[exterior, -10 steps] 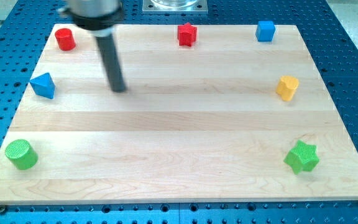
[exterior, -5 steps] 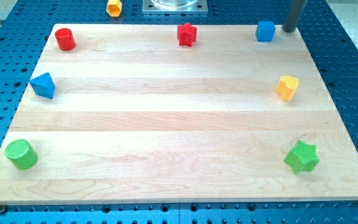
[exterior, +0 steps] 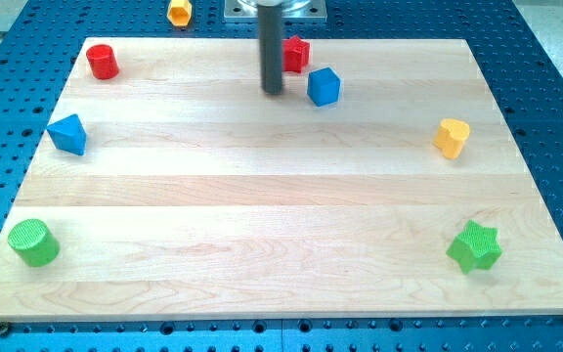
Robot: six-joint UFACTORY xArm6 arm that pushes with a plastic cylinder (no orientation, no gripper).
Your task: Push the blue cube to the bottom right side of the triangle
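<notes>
Gripperless, my tip point(exterior: 273, 91) rests left of the blue cube point(exterior: 324, 86), apart, far from the blue triangle point(exterior: 67, 134)

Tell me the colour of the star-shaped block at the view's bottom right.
Green. The star shows clearly in the camera view, near the board's bottom right corner.
</notes>
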